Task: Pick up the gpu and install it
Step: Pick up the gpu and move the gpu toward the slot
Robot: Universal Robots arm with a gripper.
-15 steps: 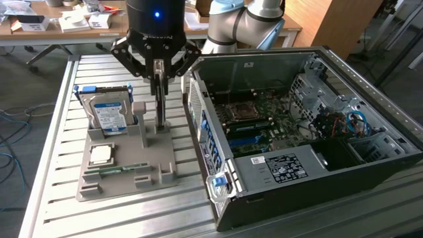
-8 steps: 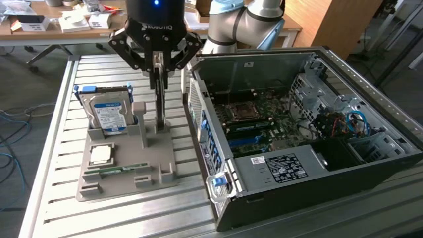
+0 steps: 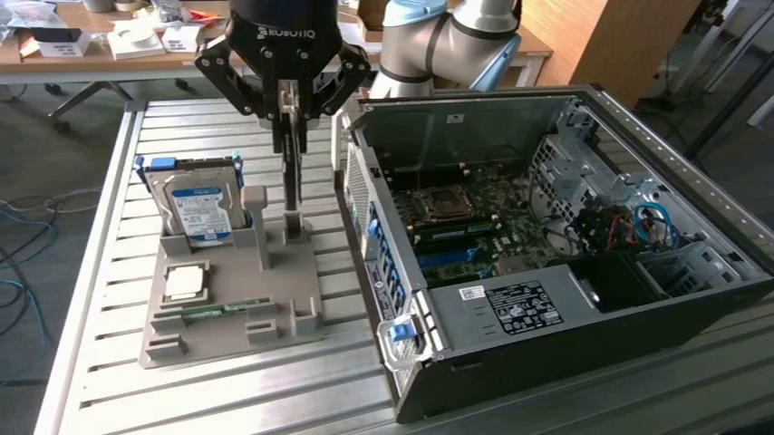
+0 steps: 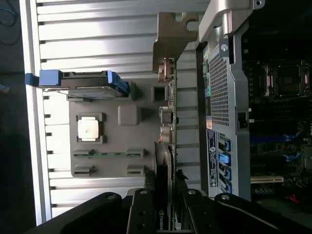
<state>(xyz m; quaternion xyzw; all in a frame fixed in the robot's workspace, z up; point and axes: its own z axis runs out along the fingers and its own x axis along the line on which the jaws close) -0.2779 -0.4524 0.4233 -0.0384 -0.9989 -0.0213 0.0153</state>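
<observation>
The gpu (image 3: 292,172) is a thin card seen edge-on, standing upright over the grey parts holder (image 3: 230,317). My gripper (image 3: 288,118) comes down from above, shut on the card's upper part. The card's lower end reaches the holder's rear post, and I cannot tell whether it is clear of it. In the wrist view the gpu (image 4: 165,161) runs away from my gripper (image 4: 163,207), with its silver end bracket (image 4: 170,39) at the far end. The open computer case (image 3: 520,299) lies just to the exterior view's right, its motherboard (image 3: 472,217) exposed.
On the holder stand a hard drive (image 3: 199,204) with blue rails, a CPU (image 3: 185,283) and a green RAM stick (image 3: 217,310). The case's perforated rear wall (image 3: 362,195) is close beside the card. A slatted metal table (image 3: 109,181) carries everything.
</observation>
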